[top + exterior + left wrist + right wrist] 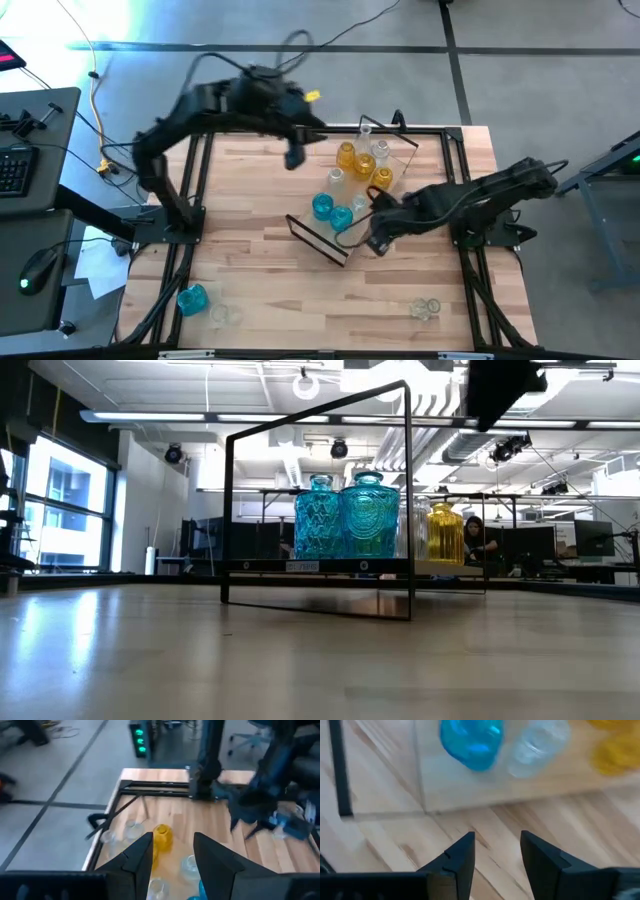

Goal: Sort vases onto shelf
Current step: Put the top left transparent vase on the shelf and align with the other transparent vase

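Note:
The shelf (pixel 322 238) lies aslant on the table's middle, a black wire frame at each end. On it stand two teal vases (pixel 322 207), a few amber vases (pixel 365 165) and several clear vases (pixel 366 130). The low view shows the teal vases (pixel 345 515) and an amber vase (pixel 445 532) upright on the board. My left gripper (pixel 293 155) hangs open, high over the table left of the shelf's far half, with nothing between its fingers (pixel 142 855). My right gripper (pixel 378 240) is open over bare table beside the shelf's near end; a teal vase (pixel 472 740) stands just beyond it.
A teal vase (pixel 192 298) and a clear vase (pixel 222 315) lie near the table's front left corner. Another clear vase (pixel 425 308) lies at the front right. Black rails (pixel 470 290) run along the table's sides. A desk with keyboard and mouse (pixel 35 270) stands to the left.

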Robot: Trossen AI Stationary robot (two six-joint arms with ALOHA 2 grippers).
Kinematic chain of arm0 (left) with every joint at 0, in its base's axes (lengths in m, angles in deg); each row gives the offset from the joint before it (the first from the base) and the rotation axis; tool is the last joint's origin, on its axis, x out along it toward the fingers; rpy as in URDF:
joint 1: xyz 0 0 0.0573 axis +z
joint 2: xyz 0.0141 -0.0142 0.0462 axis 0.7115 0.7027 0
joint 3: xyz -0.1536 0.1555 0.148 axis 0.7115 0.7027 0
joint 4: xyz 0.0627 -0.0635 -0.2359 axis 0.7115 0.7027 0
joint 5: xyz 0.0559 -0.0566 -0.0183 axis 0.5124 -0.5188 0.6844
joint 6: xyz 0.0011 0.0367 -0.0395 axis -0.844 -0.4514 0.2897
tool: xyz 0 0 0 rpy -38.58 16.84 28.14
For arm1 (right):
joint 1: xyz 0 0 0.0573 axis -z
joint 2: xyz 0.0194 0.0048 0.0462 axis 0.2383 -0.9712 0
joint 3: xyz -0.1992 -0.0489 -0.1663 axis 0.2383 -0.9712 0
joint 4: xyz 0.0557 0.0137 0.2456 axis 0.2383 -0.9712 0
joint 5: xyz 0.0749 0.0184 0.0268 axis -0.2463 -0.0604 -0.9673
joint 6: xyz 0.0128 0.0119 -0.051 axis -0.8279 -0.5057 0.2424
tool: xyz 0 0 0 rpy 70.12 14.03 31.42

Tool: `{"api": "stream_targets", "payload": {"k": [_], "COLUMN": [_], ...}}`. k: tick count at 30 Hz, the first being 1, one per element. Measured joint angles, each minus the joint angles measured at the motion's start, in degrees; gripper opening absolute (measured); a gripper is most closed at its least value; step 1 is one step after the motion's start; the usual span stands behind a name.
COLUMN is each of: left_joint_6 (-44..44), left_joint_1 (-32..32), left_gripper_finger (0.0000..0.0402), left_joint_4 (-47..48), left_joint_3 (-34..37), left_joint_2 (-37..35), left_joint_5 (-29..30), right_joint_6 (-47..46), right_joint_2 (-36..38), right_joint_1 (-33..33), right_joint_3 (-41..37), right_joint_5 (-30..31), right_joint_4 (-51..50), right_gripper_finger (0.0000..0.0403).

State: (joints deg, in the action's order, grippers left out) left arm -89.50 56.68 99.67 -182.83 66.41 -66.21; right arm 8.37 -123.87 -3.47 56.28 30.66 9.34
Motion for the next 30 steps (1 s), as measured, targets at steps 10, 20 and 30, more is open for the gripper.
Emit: {"api": "stream_targets", "payload": {"k": [10, 20, 30], "left_joint_6": [8.92, 17.86, 22.43], "left_joint_1": [-3.36, -11.56, -19.77], "left_gripper_finger": [0.0133, 0.0133, 0.0133], "left_joint_4": [16.99, 26.44, 26.58], "left_joint_3": [0.05, 0.14, 0.1], "left_joint_2": [-9.73, -16.94, -22.73], "left_joint_5": [12.2, 22.71, 30.19], "right_joint_6": [2.14, 2.32, 3.63], "right_joint_2": [0.02, 0.04, 0.04], "right_joint_1": [5.1, 6.41, 9.95], "right_joint_3": [-10.21, -11.11, -11.11], "right_joint_5": [-5.76, -9.94, -11.55], "right_joint_4": [11.75, 13.71, 18.01], "right_gripper_finger": [0.0091, 0.001, 0.0]}}
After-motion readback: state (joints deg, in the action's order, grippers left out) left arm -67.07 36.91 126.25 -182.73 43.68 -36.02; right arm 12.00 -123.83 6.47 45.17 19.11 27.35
